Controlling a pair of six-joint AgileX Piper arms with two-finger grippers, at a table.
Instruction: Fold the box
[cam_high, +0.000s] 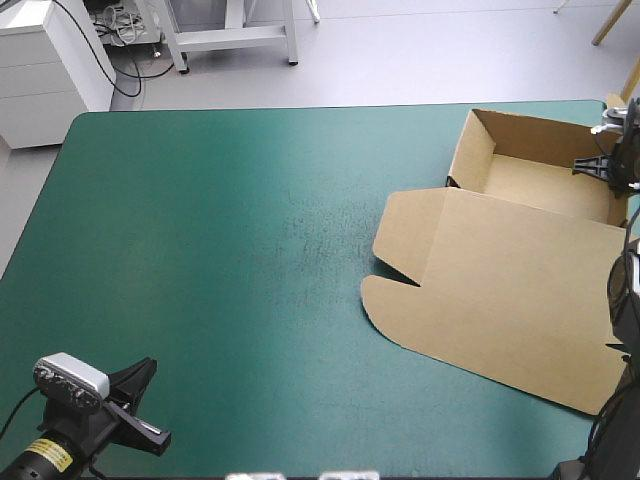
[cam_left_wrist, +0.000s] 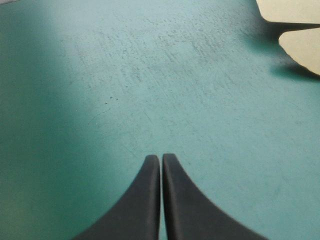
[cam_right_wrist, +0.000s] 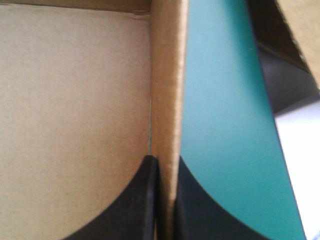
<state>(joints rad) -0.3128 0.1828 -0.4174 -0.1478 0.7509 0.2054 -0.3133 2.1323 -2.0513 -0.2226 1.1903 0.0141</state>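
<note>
Left wrist view
Left hand: your left hand sits closest, its two black fingers pressed together into one point, nothing between them.
Under it: bare teal-green cover, scuffed ahead of the fingertips.
Box: you see only a corner of the box, two rounded brown flaps far ahead and off to one side, well apart from this hand.

Right wrist view
Right hand: your right hand pinches an upright side wall of the box, its fingers all but closed on the board.
Finger placing: one finger is inside the tray and the other outside it, over the cover.
Tray floor: plain brown board on the inner side of the wall.
Wall: it runs straight ahead from the fingertips to a far corner.

High view
Bench: the cover spreads over all of it.
Box place: on the right part of the bench, close to its right edge.
Tray: open with its walls raised, toward the far edge.
Lid: flat on the cover, toward the near edge, with a notch between the flaps on its left.
Right hand place: at the tray's right wall.
Left hand place: at the near left corner, well apart from the box.
</note>
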